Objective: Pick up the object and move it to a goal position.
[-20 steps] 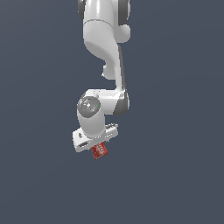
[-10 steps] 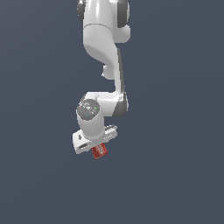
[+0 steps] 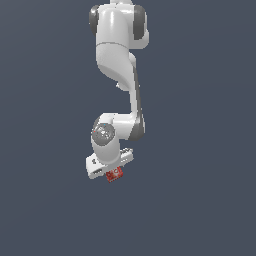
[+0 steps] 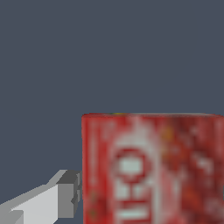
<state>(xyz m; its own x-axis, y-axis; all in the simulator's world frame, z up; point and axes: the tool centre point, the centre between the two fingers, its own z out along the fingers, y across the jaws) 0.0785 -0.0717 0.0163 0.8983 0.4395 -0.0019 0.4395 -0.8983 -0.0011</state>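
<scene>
White arm (image 3: pixel 117 55) hanging down from 12 o'clock of the exterior view against plain dark grey. Gripper (image 3: pixel 113 171) at the low end, slightly tilted. Red box (image 3: pixel 114 174) tucked right under the gripper body, at about 6 o'clock of the wrist joint, small and narrower than the gripper, touching it.

Up close in the wrist view: box (image 4: pixel 153 168) large, red with blurred white print. One grey-tipped finger (image 4: pixel 65 194) pressed against the box's side at its 9 o'clock; other finger hidden. Fingers pinching the box, not lifted yet.
</scene>
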